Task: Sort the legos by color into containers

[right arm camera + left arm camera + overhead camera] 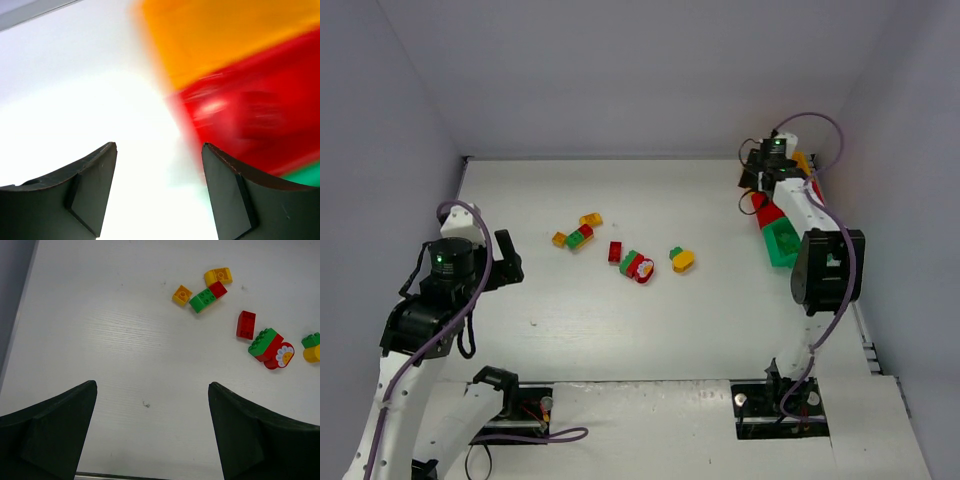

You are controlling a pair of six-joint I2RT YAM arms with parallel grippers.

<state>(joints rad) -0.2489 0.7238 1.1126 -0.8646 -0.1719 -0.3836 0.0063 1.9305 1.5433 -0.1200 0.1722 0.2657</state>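
Over on your left, your left gripper hung above the bare white tabletop, black fingers spread wide with nothing between them, the arm bent and tipped toward centre. Mid-table lay the small studded plastic bricks: an orange single, a green-and-red pair, a lone red brick and a green-red stack with a flower piece. Light, rigid and slick, I'd judge, so pinch the flat side walls, not the studs. Stuck ones should lift together. Far right, your right gripper hovered open and empty, arm stretched long, over the yellow-orange plastic bin, red bin and green bin.
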